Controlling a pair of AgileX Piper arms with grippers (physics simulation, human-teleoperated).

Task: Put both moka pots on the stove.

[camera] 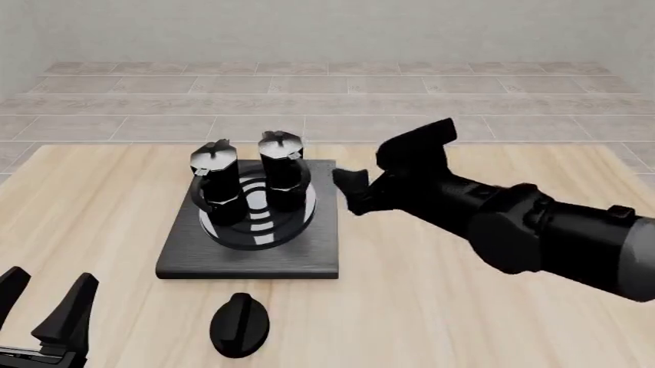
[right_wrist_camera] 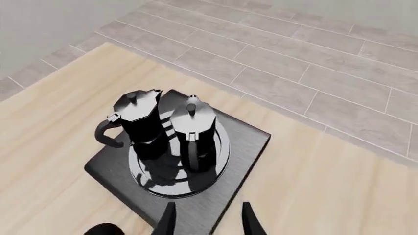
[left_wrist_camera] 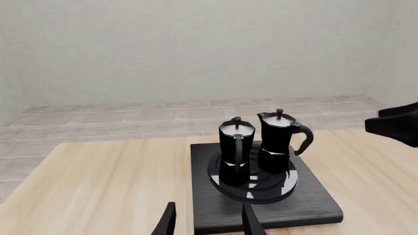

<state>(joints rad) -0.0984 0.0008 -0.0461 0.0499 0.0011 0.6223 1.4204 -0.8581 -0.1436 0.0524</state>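
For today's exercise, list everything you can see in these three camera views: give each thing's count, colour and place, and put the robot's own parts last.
Glossy black faceted moka pots with silver-grey lids: two, upright side by side on the burner.
Flat rectangular black stove with silver-grey ringed burner: one, on the table, left of centre.
Black oval knob: one, on the table in front of the stove.
Light wooden table: one, under everything.
Grey tiled floor: beyond the table.
Left gripper: black, open, near the table's front left.
Right gripper: black, open, beside the stove's right edge.
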